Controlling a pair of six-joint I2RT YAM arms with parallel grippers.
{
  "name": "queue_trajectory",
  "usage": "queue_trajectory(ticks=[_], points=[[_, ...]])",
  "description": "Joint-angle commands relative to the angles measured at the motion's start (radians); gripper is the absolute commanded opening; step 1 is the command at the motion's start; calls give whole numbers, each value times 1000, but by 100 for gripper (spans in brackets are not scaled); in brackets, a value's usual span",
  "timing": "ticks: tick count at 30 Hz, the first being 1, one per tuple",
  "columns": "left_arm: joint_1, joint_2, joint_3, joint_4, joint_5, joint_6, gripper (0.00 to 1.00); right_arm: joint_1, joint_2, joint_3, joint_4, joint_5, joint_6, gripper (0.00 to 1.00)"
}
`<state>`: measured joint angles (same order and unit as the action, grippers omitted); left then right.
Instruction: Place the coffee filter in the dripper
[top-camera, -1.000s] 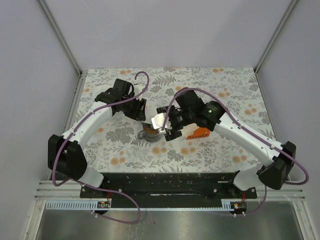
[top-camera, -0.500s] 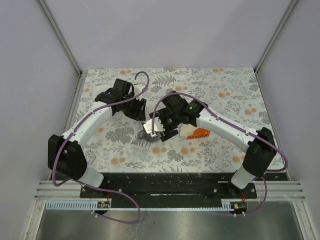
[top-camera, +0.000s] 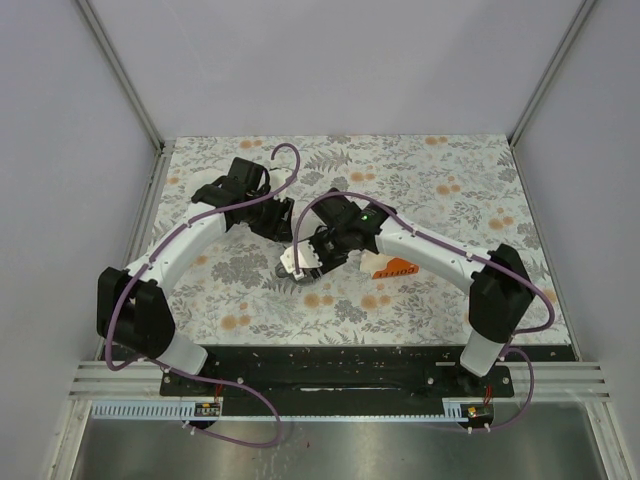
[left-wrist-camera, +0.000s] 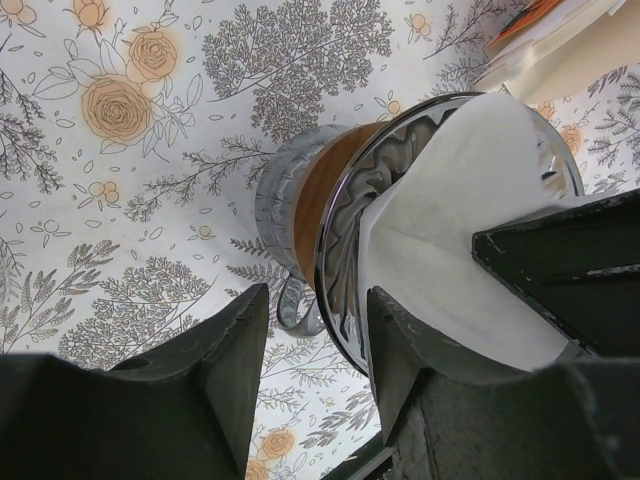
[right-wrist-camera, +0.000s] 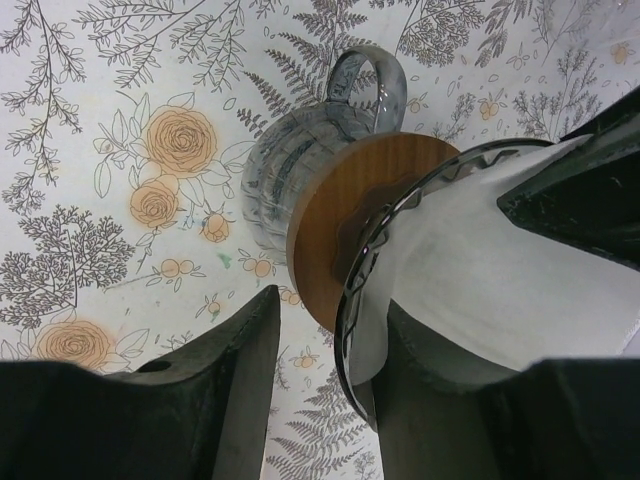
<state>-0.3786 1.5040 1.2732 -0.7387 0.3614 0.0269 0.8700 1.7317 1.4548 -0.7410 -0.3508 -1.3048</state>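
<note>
The dripper (top-camera: 288, 270) stands on the floral table, a metal cone on a wooden collar (left-wrist-camera: 315, 210) over a ribbed glass base (right-wrist-camera: 280, 170). The white paper filter (left-wrist-camera: 450, 190) lies inside the cone; it also shows in the right wrist view (right-wrist-camera: 470, 270) and the top view (top-camera: 295, 258). My left gripper (left-wrist-camera: 318, 340) is open and straddles the cone's rim, one finger inside against the filter. My right gripper (right-wrist-camera: 330, 360) is open and straddles the rim on another side, one finger on the filter. In the top view, the left gripper (top-camera: 283, 225) and right gripper (top-camera: 310, 255) meet over the dripper.
An orange object with pale papers (top-camera: 395, 266) lies just right of the dripper, also seen in the left wrist view (left-wrist-camera: 560, 30). Purple cables loop above both arms. Metal frame posts stand at the table's back corners.
My right gripper has moved down and partly closed at the white filter in the dripper's cone. The left arm has hardly moved.
</note>
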Motion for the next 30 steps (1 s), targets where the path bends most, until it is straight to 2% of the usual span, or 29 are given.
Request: queue_trajectory(ticks=[1, 8, 16, 19, 21, 26, 30], points=[[-2, 2, 20, 35, -1, 11, 48, 20, 32, 38, 3, 29, -7, 47], [0, -2, 25, 35, 14, 16, 48, 24, 72, 75, -41, 62, -10, 24], [15, -8, 92, -4, 37, 21, 52, 29, 78, 82, -93, 85, -25, 7], [29, -11, 97, -17, 40, 22, 52, 30, 77, 82, -101, 84, -28, 3], [32, -19, 86, -14, 39, 21, 52, 32, 77, 81, -100, 82, -28, 4], [32, -15, 52, -4, 51, 11, 49, 46, 75, 72, -58, 96, 9, 36], [32, -11, 41, 2, 59, 8, 48, 53, 77, 68, -43, 76, 16, 47]])
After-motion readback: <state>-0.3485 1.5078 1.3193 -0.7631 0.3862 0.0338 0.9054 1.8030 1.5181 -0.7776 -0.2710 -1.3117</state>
